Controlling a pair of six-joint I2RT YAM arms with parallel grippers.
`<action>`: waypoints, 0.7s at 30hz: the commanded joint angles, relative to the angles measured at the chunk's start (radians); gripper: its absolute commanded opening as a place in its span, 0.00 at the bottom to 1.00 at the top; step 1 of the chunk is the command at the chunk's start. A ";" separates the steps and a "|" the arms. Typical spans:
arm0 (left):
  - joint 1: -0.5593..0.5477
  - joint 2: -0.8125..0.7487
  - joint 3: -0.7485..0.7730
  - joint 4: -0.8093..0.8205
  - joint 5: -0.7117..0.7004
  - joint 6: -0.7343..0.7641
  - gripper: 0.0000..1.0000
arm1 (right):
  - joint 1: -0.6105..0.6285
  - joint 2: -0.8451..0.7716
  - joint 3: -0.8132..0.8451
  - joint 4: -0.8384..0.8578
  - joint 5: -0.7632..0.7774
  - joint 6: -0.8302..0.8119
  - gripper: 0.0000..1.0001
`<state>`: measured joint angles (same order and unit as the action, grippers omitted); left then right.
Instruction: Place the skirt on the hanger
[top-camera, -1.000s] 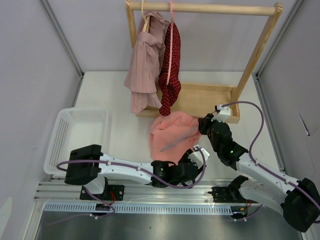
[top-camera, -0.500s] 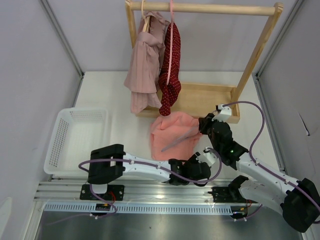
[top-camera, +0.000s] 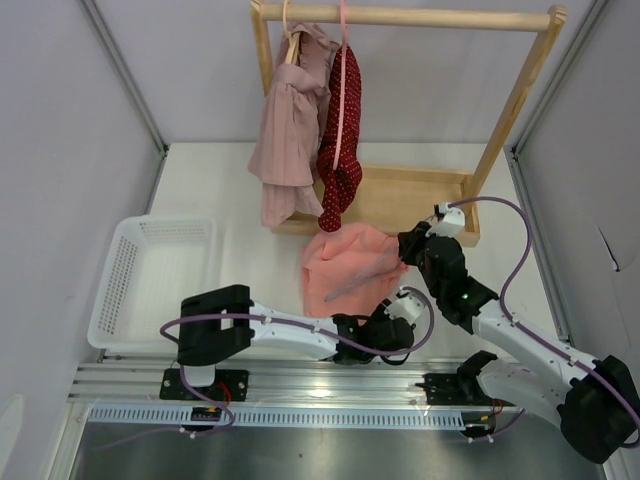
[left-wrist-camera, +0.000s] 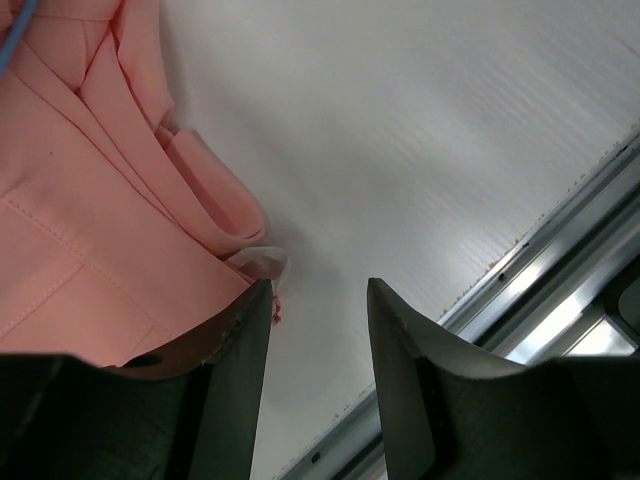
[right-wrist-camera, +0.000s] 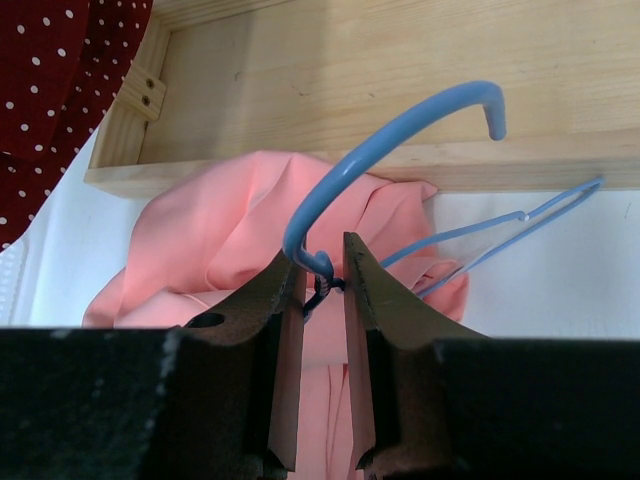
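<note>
overhead, your salmon skirt (top-camera: 345, 270) lies crumpled on the table (top-camera: 220, 190) in front of the rack (top-camera: 400, 200), within both arms' reach. at the left wrist, the left gripper (left-wrist-camera: 318, 300) hangs released beside its hem, likely to pinch it. at the right wrist, the right gripper (right-wrist-camera: 322, 270) is clenched on the neck of the blue hanger (right-wrist-camera: 465, 91), steadying it over the soft folds.

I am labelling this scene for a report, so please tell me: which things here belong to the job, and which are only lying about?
Job in hand:
- skirt
- hanger, clamped in the right tool
- left tool, open beside the skirt

Lying about:
- white basket
- wooden rack
- striped mauve garment and red dotted garment, both hanging on the rack
</note>
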<state>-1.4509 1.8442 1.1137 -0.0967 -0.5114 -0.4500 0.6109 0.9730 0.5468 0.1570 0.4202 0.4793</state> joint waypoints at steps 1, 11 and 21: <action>0.009 -0.005 -0.006 0.069 -0.033 -0.036 0.48 | -0.017 0.015 0.028 -0.056 0.011 0.016 0.00; 0.044 0.030 -0.017 0.089 0.022 -0.070 0.43 | -0.048 0.044 0.056 -0.079 -0.044 0.035 0.00; 0.070 0.059 -0.028 0.091 0.019 -0.099 0.40 | -0.051 0.064 0.056 -0.070 -0.058 0.042 0.00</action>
<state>-1.3884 1.8896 1.0920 -0.0338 -0.4931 -0.5186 0.5735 1.0161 0.5835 0.1318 0.3458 0.5152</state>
